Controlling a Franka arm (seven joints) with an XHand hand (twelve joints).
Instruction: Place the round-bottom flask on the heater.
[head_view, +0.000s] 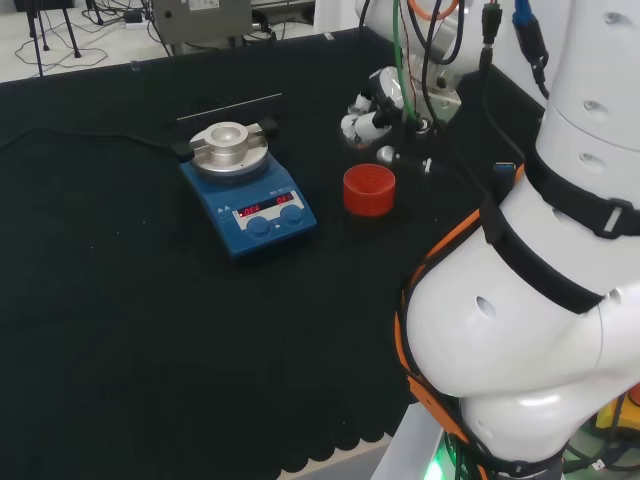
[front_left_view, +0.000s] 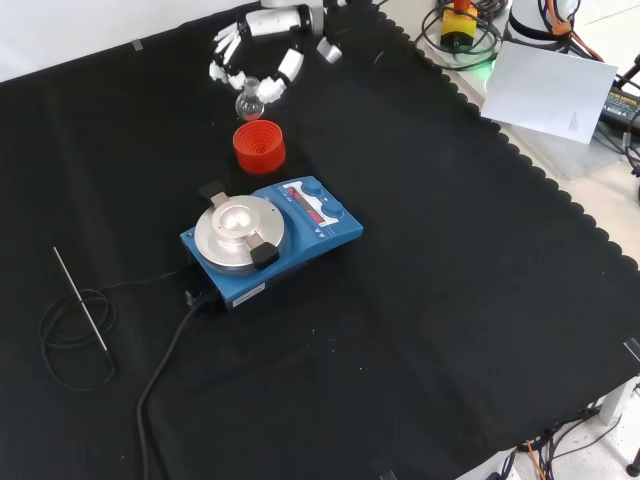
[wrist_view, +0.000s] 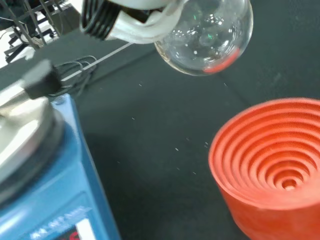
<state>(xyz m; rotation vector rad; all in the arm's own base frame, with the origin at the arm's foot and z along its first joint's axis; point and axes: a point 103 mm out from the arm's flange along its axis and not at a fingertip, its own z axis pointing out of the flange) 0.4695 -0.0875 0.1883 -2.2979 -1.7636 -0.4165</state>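
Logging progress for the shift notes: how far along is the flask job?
Done: the round-bottom flask is off its red ribbed stand, which sits empty. In hand: the hand holds the flask, fingers curled at its neck, above the cloth beside the stand. Left: carry it to the heater and set it on the bare metal top plate.

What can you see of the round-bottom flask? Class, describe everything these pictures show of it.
The round-bottom flask is clear glass, a round bulb with a short neck, and looks empty. The hand holds it near the neck, its fingers curled round it. It hangs in the air, clear of the cloth, just beyond the red ribbed stand in the front view, off the heater.
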